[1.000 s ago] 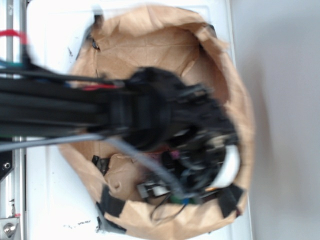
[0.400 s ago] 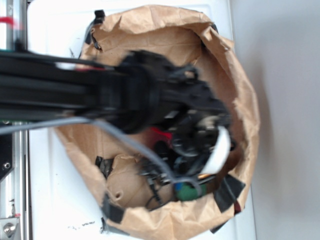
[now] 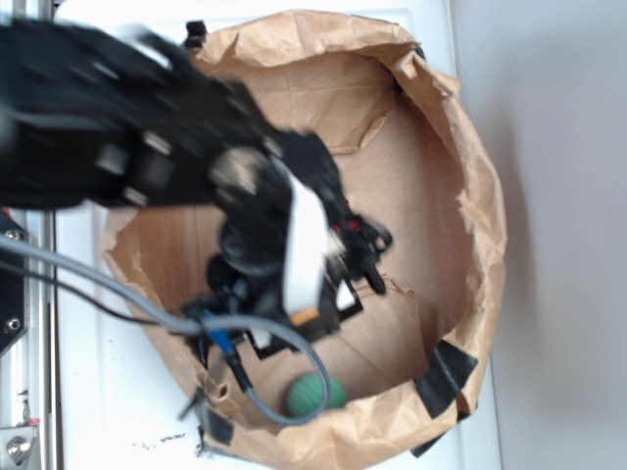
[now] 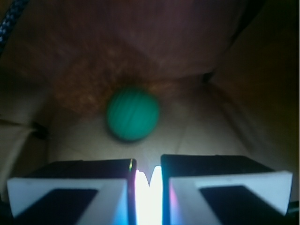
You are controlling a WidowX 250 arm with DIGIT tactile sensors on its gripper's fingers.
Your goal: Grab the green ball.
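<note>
From my exterior view, going left to right, the black arm [image 3: 118,127] reaches in from the left over the brown paper bag [image 3: 480,196]. The gripper [image 3: 358,257] hangs low inside it, blurred. The green ball [image 3: 315,394] sits on the bag floor near the bottom rim, apart from the gripper and untouched.

On the wrist view the gripper [image 4: 149,176] has its jaws drawn nearly together with only a bright sliver between, holding nothing. The ball [image 4: 132,114] lies just ahead and slightly left of that gap. I judge I must open first, then shift left and forward.
</note>
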